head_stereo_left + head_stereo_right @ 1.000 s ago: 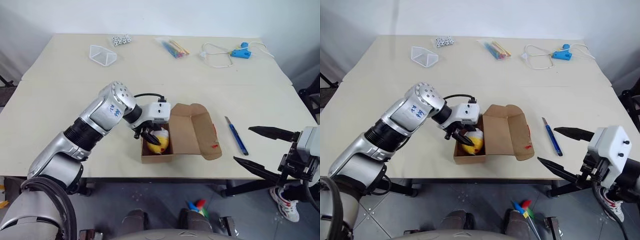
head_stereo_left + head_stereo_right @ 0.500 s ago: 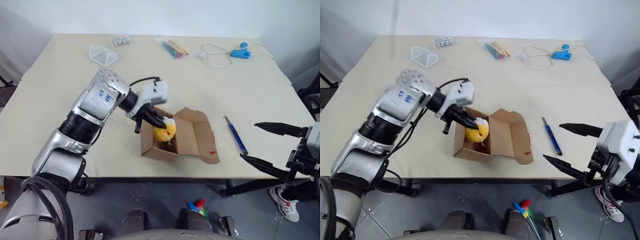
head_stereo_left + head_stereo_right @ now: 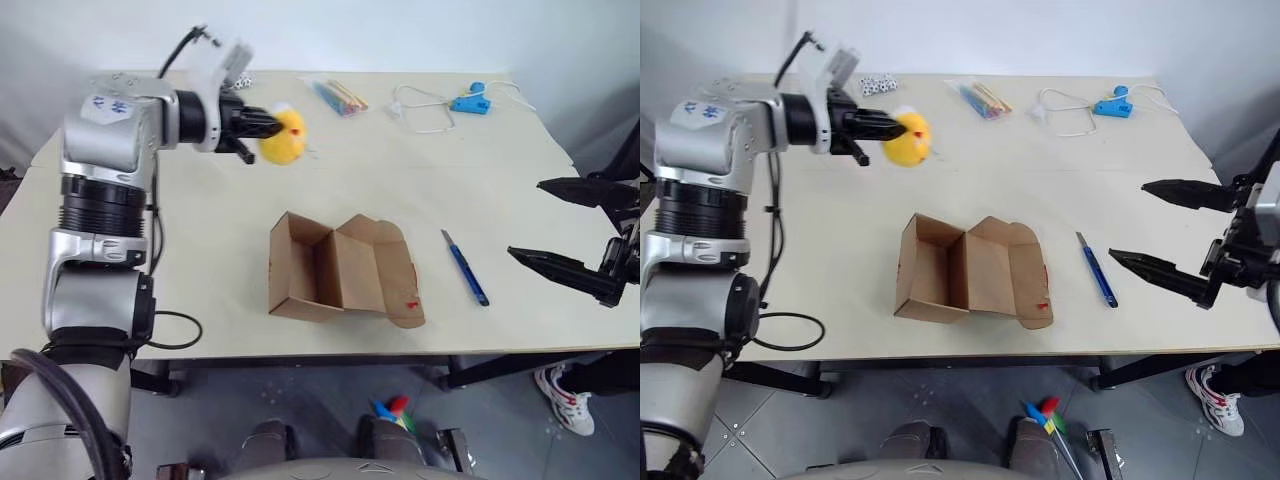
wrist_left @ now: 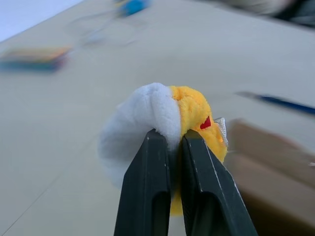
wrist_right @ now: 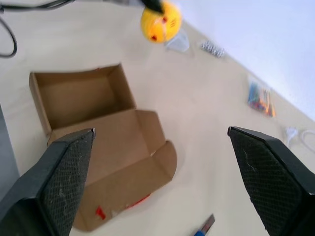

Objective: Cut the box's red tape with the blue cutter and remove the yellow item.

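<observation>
My left gripper (image 3: 263, 129) is shut on the yellow item (image 3: 284, 138), a round yellow and white plush with a red mark. It holds the plush in the air over the table's far left, well clear of the box. In the left wrist view both fingers (image 4: 150, 187) pinch the yellow item (image 4: 197, 110). The brown box (image 3: 335, 272) lies open and empty mid-table, with the red tape (image 3: 411, 302) torn on its right flap. The blue cutter (image 3: 466, 268) lies on the table right of the box. My right gripper (image 3: 525, 218) hovers open at the table's right edge, beyond the cutter.
A clear bag of coloured sticks (image 3: 340, 96) and a light-blue tool with a white cord (image 3: 466, 102) lie along the far edge. Small dice (image 3: 877, 85) sit at the far left, behind the left gripper. The box (image 5: 98, 113) lies to the left of the right gripper's fingers.
The left gripper closed on the yellow item, lifted it out of the box and carried it up toward the far left. The box stayed on the table. The right gripper rose slightly.
</observation>
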Available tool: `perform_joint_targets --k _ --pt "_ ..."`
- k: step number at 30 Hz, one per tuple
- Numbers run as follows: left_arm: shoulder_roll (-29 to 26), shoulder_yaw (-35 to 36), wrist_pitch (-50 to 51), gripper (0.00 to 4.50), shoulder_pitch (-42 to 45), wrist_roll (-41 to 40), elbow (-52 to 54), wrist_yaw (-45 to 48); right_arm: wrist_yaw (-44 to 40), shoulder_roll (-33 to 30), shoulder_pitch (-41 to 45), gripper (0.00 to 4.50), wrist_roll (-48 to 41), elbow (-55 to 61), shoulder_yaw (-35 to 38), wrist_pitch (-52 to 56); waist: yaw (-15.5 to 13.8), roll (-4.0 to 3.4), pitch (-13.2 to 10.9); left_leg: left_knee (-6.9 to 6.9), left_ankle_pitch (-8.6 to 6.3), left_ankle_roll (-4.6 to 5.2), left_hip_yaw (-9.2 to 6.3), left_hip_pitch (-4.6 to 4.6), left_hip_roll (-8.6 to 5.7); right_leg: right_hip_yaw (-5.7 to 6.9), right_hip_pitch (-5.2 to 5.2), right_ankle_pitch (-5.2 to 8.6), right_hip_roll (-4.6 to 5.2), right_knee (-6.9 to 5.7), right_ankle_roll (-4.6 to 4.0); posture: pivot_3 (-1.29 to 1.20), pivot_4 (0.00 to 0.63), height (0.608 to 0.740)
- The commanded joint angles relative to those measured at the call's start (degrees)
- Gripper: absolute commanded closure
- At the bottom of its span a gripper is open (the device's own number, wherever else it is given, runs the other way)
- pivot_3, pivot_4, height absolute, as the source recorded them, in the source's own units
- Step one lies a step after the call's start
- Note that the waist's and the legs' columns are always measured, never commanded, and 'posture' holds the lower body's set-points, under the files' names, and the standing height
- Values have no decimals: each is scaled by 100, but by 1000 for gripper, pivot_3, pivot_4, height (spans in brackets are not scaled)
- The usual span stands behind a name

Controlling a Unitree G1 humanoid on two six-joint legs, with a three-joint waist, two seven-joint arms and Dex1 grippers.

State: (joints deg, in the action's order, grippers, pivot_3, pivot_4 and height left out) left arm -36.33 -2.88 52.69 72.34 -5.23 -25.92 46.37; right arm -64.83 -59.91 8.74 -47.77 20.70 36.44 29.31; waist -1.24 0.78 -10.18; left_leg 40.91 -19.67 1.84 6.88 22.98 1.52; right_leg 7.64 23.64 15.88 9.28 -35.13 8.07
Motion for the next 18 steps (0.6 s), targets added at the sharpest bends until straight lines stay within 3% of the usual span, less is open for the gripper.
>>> perform_joint_targets --k 1,5,10,18 --pt "-257 261 279 4490 -169 225 52 -640 -415 -29 235 0 -102 -445 -84 -203 -1 0 0 -1 0 0 1 1 0 1 1 0 0 0 0 0 150 740" --pt "-771 515 1370 4490 -1485 485 455 -1360 -1078 -186 913 0 204 -1326 -861 -426 44 -1 0 -1 0 0 3 -4 -1 -7 0 -1 1 0 2 0 150 740" --pt "-811 802 1910 4490 -1972 402 996 -1790 -1473 -190 1317 0 257 -1618 -1285 -361 -33 21 -12 13 -2 -5 -8 -4 11 -3 3 -1 0 -36 1 0 150 740" --pt "-1188 1069 2562 2003 -2462 205 1874 -1921 -1629 -11 1903 0 534 -2023 -1816 -473 1 21 -12 10 -4 -14 -3 -9 9 -9 6 0 0 -41 0 0 150 740"
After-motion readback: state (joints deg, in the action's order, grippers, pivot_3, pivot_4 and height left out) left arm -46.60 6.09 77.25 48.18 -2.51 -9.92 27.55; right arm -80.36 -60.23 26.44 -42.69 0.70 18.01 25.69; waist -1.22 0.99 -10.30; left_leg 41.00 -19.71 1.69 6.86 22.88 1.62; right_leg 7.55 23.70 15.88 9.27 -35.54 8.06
